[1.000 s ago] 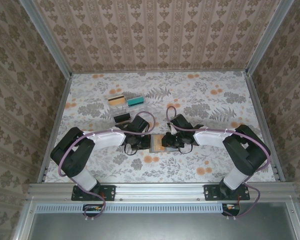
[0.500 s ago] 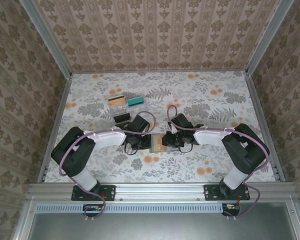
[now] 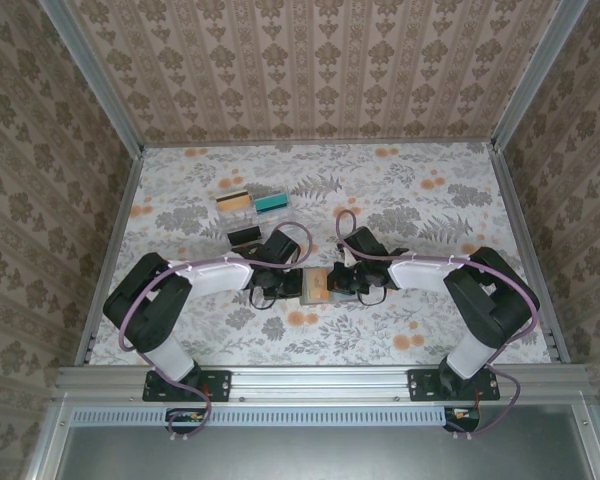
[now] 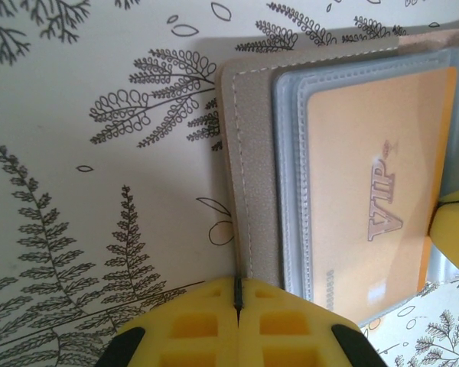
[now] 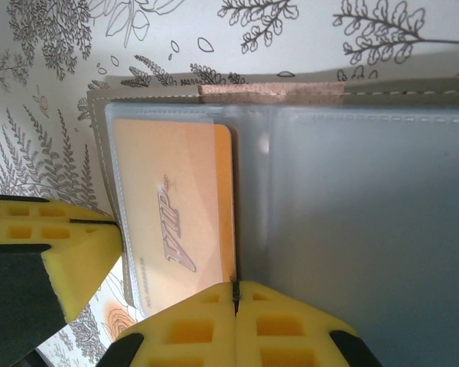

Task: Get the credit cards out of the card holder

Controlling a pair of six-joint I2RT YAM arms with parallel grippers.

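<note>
We see the holder (image 3: 314,285) lying open on the desk (image 3: 430,200), near its front middle, between both arms. The left pincer (image 4: 237,302) is pressed together at the holder's cover edge. The right pincer (image 5: 235,298) is pressed together at the edge of the orange card (image 5: 176,214).

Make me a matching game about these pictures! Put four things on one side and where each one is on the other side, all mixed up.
Things:
1. VIP card
2. teal card
3. black card
4. left gripper

Places:
A. shut on the card holder's cover edge
B. on the table beside a tan card
C. inside the open card holder's clear sleeve
D. loose on the table, closest to the left arm

Pairs: 1-C, 2-B, 3-D, 4-A
</note>
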